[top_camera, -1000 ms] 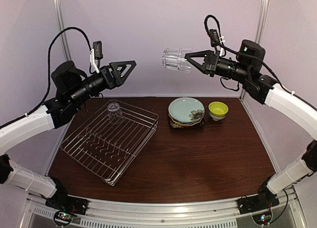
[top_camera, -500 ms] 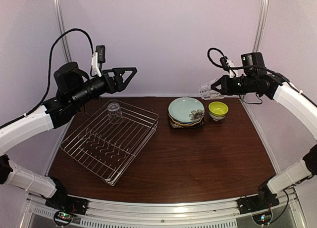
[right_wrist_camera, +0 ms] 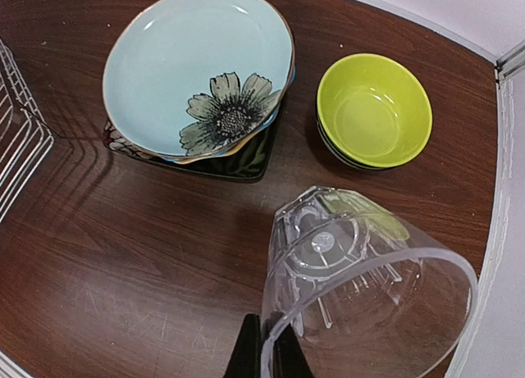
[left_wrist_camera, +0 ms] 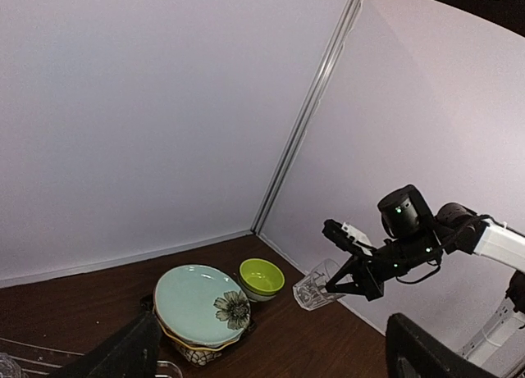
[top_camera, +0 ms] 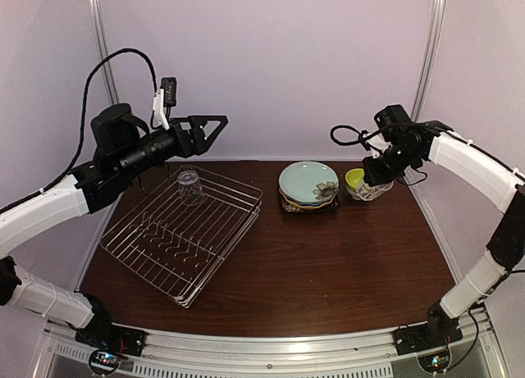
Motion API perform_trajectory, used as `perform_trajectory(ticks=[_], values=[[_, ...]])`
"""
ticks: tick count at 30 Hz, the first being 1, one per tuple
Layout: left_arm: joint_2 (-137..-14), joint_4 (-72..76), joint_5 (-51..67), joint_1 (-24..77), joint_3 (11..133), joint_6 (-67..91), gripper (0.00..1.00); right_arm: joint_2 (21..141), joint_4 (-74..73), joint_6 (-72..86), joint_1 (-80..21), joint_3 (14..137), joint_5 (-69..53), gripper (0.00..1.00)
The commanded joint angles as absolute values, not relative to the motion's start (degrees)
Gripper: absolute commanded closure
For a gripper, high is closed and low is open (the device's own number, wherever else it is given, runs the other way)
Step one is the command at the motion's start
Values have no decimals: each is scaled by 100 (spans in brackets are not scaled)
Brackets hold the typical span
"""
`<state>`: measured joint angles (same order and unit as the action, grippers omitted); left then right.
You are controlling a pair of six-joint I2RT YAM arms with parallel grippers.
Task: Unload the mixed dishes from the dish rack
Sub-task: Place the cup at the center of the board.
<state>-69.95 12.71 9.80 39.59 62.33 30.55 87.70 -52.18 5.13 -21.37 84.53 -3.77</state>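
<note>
My right gripper [top_camera: 372, 179] is shut on the rim of a clear glass [top_camera: 374, 191], holding it tilted low over the table beside the lime-green bowl [top_camera: 361, 179]. The right wrist view shows the glass [right_wrist_camera: 361, 271] pinched between my fingers [right_wrist_camera: 250, 349]. The plates are stacked left of the bowl, the pale teal flower plate [top_camera: 308, 182] on top. A second clear glass [top_camera: 189, 186] stands upside down in the far corner of the dish rack [top_camera: 164, 255]. My left gripper [top_camera: 210, 129] is open and empty, high above the rack's far end.
The back wall and a corner post [top_camera: 422, 62] stand close behind the bowl. The right wall runs along the table's right edge [top_camera: 431, 230]. The rack's corner [right_wrist_camera: 16, 140] shows at the left of the right wrist view.
My right arm swung the glass from high over the table's middle down and right, to beside the lime-green bowl. My left arm barely moved.
</note>
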Motion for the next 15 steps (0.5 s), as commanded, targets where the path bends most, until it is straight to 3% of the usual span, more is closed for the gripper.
perform_trajectory(ticks=[1, 15], values=[[-6972, 1328, 941, 3946, 6262, 2936, 3, 9035, -5326, 309, -2101, 8356, 235, 100], [-6995, 1132, 820, 3951, 6320, 2884, 3, 10291, -5308, 79, -2106, 8719, 520, 100]])
